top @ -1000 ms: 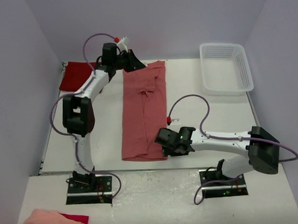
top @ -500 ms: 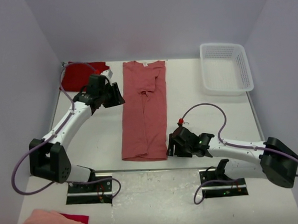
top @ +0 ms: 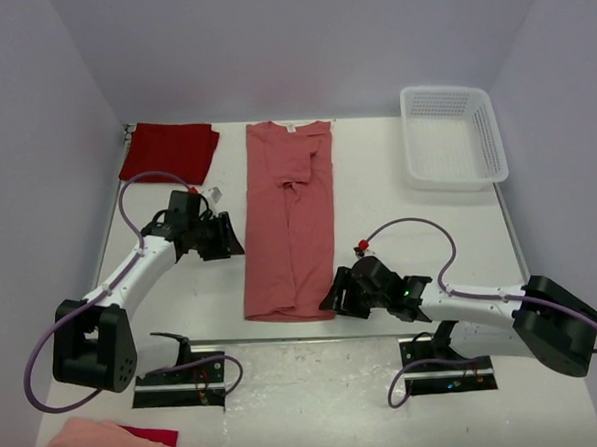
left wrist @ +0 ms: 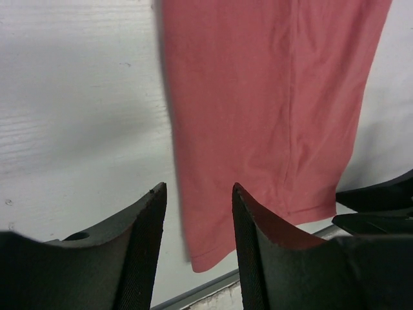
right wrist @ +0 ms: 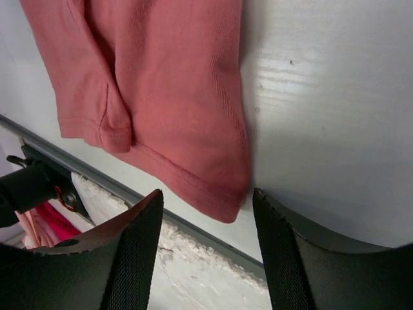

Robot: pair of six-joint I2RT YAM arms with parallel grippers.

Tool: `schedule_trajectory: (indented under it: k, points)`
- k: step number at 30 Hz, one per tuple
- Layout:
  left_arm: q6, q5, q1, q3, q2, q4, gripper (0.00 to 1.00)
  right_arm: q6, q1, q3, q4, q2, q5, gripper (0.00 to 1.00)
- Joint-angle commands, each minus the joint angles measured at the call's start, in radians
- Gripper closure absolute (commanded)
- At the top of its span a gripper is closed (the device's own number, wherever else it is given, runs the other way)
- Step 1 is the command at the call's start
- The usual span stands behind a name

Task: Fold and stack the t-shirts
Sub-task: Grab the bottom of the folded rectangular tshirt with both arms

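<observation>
Top external: left hand (top: 229, 238), right hand (top: 333, 299) flank t-shirt (top: 289, 224)

White arms (top: 131, 277), black fingers (left wrist: 142, 245), purple cables (top: 411, 221)

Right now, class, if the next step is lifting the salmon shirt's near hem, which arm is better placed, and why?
Probably the right: its open right hand sits at the near right hem corner of the salmon shirt. The left hand is beside the shirt's left edge, farther from that hem.
</observation>
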Motion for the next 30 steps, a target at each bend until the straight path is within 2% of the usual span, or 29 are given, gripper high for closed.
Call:
schedule_trajectory:
  k: [1,6,11,15,22,30]
  points:
    - [0.023,0.069,0.011,0.041,-0.046,0.019,0.53,0.1,0.063,-0.038,-0.028,-0.009,0.04,0.41]
    - [0.016,0.05,0.011,0.093,-0.019,-0.034,0.55,0.144,0.087,-0.035,-0.048,-0.005,0.051,0.41]
    - [-0.017,0.142,0.011,0.032,-0.011,0.009,0.58,0.161,0.087,-0.039,-0.045,0.021,0.08,0.42]
    - [-0.017,0.155,0.011,0.009,-0.026,0.015,0.58,0.172,0.087,-0.038,-0.062,0.032,0.109,0.42]
    - [-0.013,0.127,0.011,0.021,-0.042,-0.017,0.58,0.256,0.085,-0.004,-0.201,0.057,0.187,0.42]
    - [-0.014,0.033,0.009,0.021,0.01,-0.064,0.62,0.302,0.073,0.022,-0.233,0.171,0.223,0.54]
